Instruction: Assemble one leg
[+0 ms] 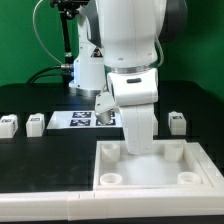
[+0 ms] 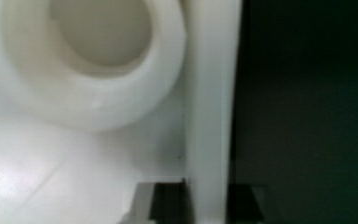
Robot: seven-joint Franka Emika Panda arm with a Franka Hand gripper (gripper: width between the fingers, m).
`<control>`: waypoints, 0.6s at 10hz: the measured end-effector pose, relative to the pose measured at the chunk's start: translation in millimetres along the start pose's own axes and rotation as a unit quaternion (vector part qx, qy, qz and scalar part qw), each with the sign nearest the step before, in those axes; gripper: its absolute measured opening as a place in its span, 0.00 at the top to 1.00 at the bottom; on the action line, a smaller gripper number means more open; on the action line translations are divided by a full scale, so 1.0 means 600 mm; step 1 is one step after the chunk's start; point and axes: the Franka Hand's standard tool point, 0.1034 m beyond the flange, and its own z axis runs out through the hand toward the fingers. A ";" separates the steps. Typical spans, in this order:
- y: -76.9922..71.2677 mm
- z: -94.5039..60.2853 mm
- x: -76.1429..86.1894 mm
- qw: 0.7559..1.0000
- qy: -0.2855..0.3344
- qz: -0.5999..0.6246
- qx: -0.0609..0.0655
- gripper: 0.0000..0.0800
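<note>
The white tray-like tabletop [image 1: 150, 170] lies at the front of the black table. My gripper [image 1: 137, 143] reaches down onto its far wall, beside the far-left round socket [image 1: 110, 150]. In the wrist view the two dark fingertips [image 2: 165, 205] stand on either side of the tabletop's thin white wall [image 2: 211, 100] and press against it, with the socket [image 2: 96, 40] just beside. Three legs lie loose behind: two at the exterior view's left [image 1: 9, 125] [image 1: 35, 124] and one at its right [image 1: 177, 121]. The fourth leg is hidden.
The marker board [image 1: 80, 119] lies behind the tabletop, partly covered by the arm. A green wall stands at the back. Bare black table shows beyond the tabletop's wall [image 2: 309, 110].
</note>
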 end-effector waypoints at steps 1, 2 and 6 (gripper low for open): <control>0.000 0.000 0.000 1.000 0.000 0.000 0.000 0.63; 0.000 0.000 -0.001 1.000 0.000 0.000 0.000 0.63; 0.000 0.000 -0.001 1.000 0.000 0.001 0.000 0.20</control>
